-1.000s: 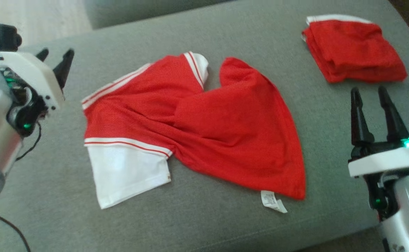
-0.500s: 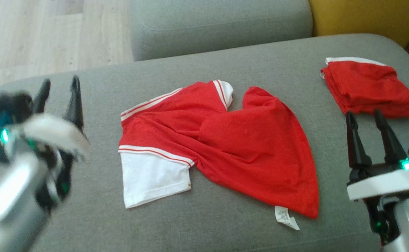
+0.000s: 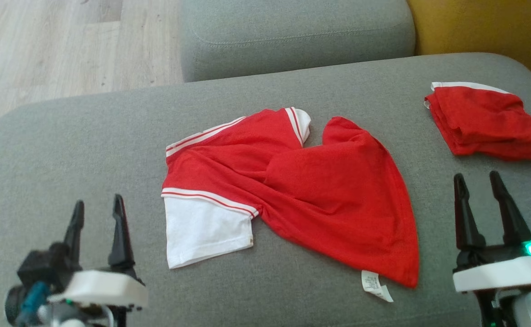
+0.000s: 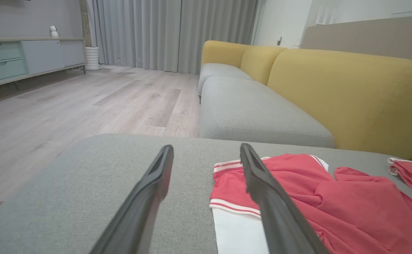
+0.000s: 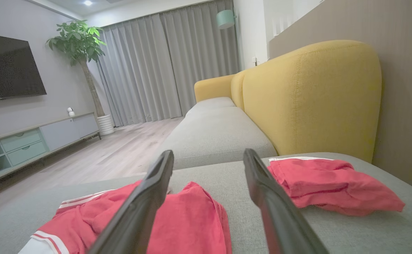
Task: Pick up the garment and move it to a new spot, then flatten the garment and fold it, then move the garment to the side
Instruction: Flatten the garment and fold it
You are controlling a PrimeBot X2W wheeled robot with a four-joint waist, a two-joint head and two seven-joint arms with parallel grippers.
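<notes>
The big gray couch seat [image 3: 74, 136] fills much of the head view. A second gray seat [image 3: 292, 36] is behind it, a yellow back [image 3: 478, 27] is at the far right, and a wood floor [image 3: 65, 45] is at the far left. The red shirt [image 3: 338, 204] lies in the middle of the big seat, bunched and twisted, not flat. A folded red pile [image 3: 488, 125] with a white edge sits well apart from it, near the far right corner. It may be another piece of clothing, but it is hard to tell what kind. The left gripper [image 3: 99, 200] is over the bare seat at the lower left, near the shirt but not touching it. Its two dark fingers stand wide apart with nothing between them. The right gripper [image 3: 476, 175] is at the lower right, just below the folded pile, also spread wide and empty. The shirt's white sleeve [image 3: 201, 231], edged with red and white stripes, lies on the side toward the left gripper. A small white tag [image 3: 374, 285] sticks out at the shirt's near edge.
</notes>
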